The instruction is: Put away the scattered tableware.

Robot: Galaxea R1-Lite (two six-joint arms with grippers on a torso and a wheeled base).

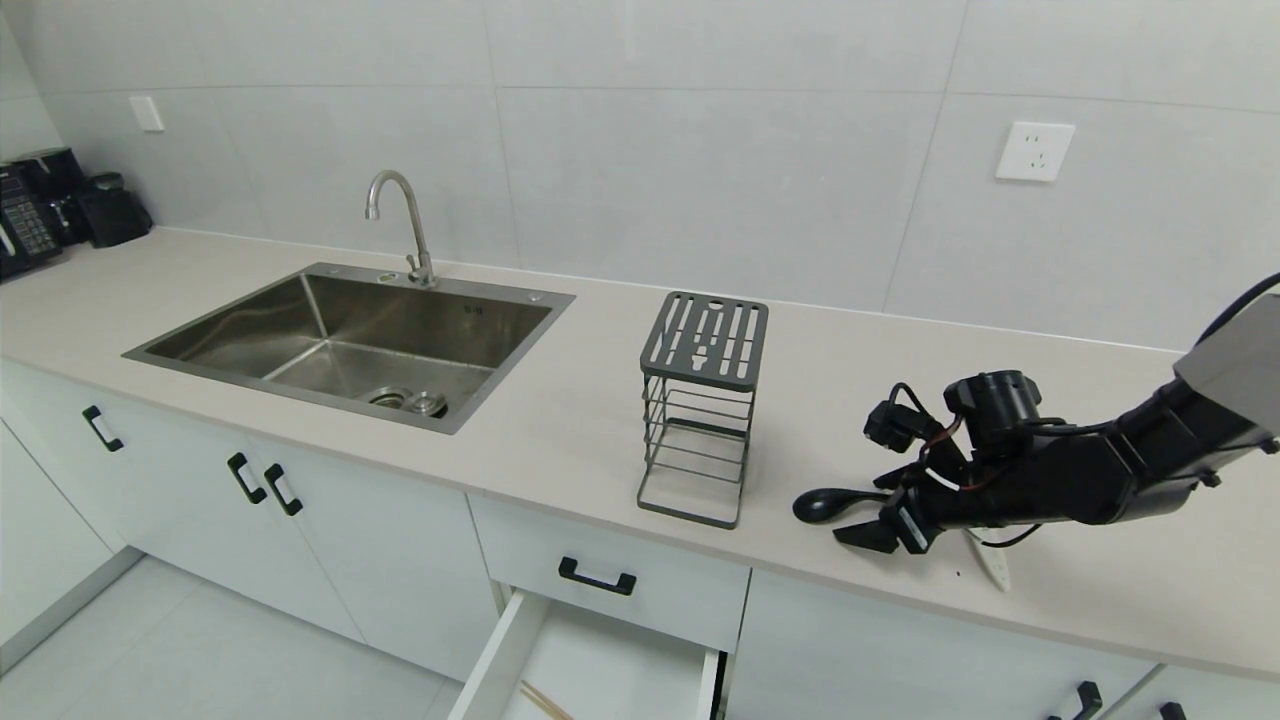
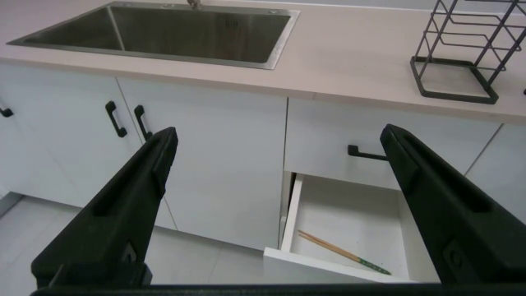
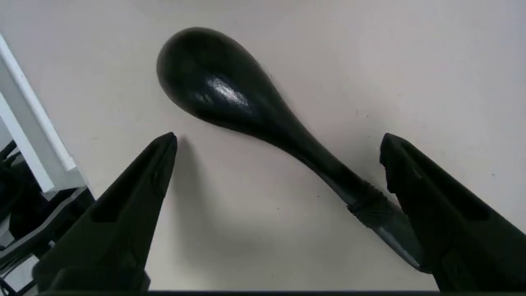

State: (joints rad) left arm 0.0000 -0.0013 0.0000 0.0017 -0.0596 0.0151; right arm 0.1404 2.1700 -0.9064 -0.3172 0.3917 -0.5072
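A black spoon (image 1: 825, 503) lies on the beige counter (image 1: 560, 420) near its front edge, right of the wire rack. My right gripper (image 1: 876, 510) hovers low over the spoon's handle. In the right wrist view the spoon (image 3: 246, 90) lies flat, its handle running toward one finger, and the right gripper (image 3: 279, 222) is open with nothing held. My left gripper (image 2: 279, 222) is open and empty in front of the cabinets, facing the open drawer (image 2: 349, 238), where a pair of chopsticks (image 2: 341, 251) lies. A white utensil (image 1: 992, 570) lies on the counter under my right arm.
A dark wire rack (image 1: 700, 410) stands mid-counter, left of the spoon. The steel sink (image 1: 350, 340) with its tap is further left. The open drawer (image 1: 590, 670) juts out below the rack. Dark appliances (image 1: 60, 205) sit at the far left corner.
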